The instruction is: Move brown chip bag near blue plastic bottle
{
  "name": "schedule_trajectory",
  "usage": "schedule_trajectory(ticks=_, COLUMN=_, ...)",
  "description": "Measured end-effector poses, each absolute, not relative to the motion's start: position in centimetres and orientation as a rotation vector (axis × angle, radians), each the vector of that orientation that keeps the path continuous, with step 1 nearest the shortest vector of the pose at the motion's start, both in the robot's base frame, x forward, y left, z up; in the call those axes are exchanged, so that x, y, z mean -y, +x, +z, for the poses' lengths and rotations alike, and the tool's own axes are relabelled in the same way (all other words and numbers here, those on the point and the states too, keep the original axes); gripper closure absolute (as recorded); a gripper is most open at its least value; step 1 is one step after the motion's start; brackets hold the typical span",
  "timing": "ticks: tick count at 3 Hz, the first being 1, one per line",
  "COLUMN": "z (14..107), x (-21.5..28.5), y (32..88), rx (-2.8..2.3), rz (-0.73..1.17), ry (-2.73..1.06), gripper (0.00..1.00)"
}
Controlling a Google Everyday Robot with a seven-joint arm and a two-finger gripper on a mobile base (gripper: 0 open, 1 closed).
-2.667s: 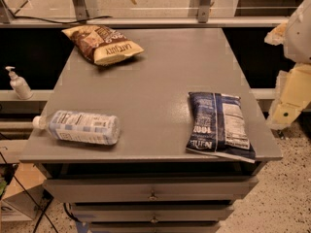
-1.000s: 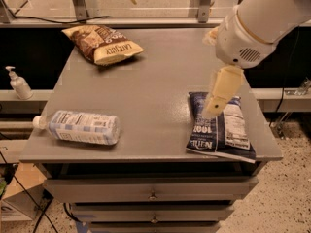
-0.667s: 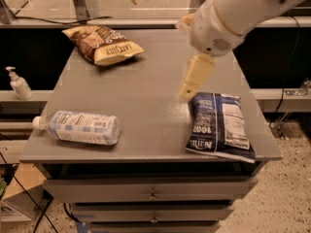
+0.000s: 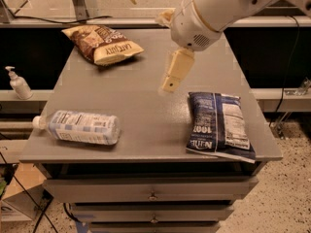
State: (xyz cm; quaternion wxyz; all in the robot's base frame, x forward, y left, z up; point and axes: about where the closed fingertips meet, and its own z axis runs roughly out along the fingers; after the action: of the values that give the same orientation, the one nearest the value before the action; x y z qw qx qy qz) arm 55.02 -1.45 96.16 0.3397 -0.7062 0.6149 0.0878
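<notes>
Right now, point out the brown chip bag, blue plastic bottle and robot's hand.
brown chip bag (image 4: 103,43), camera view, middle of its face.
blue plastic bottle (image 4: 85,127), camera view, its label.
hand (image 4: 172,79), camera view, lower end, over the table (image 4: 146,125).

Brown chip bag (image 4: 102,43) lies rear-left on bench (image 4: 146,115); blue plastic bottle (image 4: 80,126) front-left; second bag (image 4: 218,125) front-right; gripper (image 4: 171,81) hovers above centre.

Place: robot lab or test room, not a home
Worktop: grey metal drawer cabinet (image 4: 146,130), centre frame
Ground: speckled floor (image 4: 286,198), lower right
Wiring: black cable (image 4: 43,19) along back rail, upper left
Left edge: pump dispenser (image 4: 18,84) on ledge
Robot: gripper (image 4: 171,84) above cabinet top, upper centre
</notes>
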Motion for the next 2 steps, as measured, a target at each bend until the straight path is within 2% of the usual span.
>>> schedule_trajectory(ticks=1, z=95.6, x=1.5, y=55.0, rx=-1.6, rz=0.273, ry=-1.766, gripper=0.0)
schedule_trajectory(ticks=2, z=95.3, x=0.2, y=57.4, rx=-1.528, rz=0.34, ry=-1.643, gripper=0.0)
